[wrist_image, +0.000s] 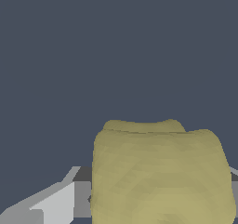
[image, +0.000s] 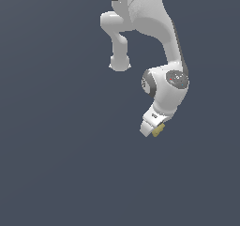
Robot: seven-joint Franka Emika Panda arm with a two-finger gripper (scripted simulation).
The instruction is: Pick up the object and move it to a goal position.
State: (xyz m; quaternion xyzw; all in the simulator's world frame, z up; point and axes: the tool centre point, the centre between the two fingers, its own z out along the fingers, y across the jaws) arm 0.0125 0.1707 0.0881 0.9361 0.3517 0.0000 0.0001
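The object is a small pale yellow block (image: 157,131). It sits at the tip of my white gripper (image: 154,130), held up in the air in the exterior view, right of centre. In the wrist view the yellow block (wrist_image: 160,176) fills the near field, rounded and matte, right against the camera. A grey fingertip (wrist_image: 56,207) shows beside it; the other finger is mostly hidden behind the block. The gripper is shut on the block. No goal marker is visible.
Only a plain dark blue-grey background surrounds the arm in both views. The white arm's links (image: 140,14) reach down from the upper middle of the exterior view.
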